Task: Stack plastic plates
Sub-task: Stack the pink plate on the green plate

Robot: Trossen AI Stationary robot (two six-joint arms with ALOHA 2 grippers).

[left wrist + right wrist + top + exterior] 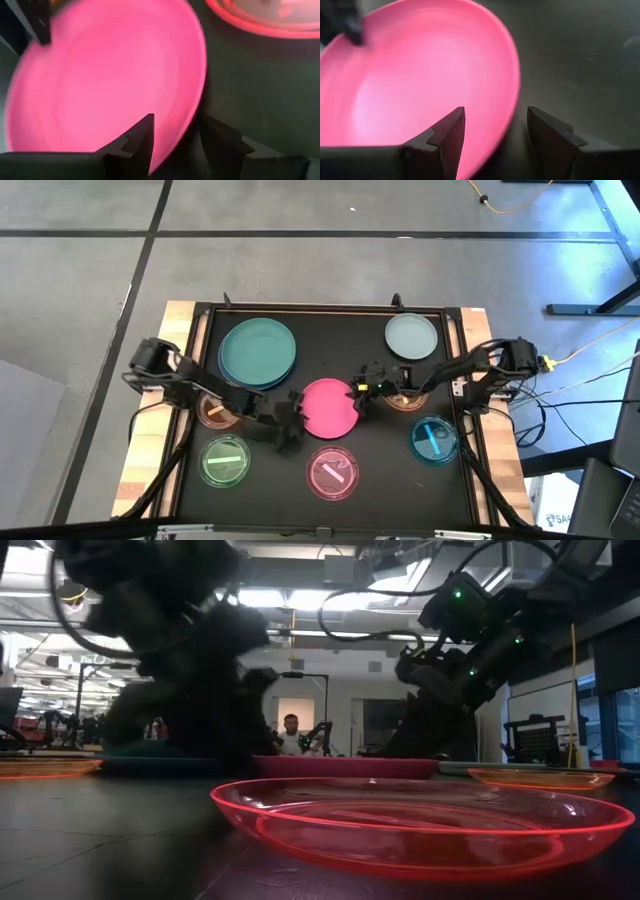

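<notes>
An opaque pink plate [328,406] lies on the black mat at the table's middle; it also shows in the low view [345,767]. My left gripper [296,406] is open at its left rim. One finger stands over the plate [100,80] and one outside it. My right gripper [358,392] is open at the right rim, standing the same way about the plate [420,75]. I cannot tell whether either gripper touches the rim. A teal plate [258,348] rests on a blue one at the far left. A pale mint plate [411,336] lies at the far right.
Small translucent plates lie around: orange [218,412] under my left arm, orange [405,396] under my right arm, and green [226,459], pink [333,471] and blue [434,440] along the near side. The mat's raised frame [320,308] borders the work area.
</notes>
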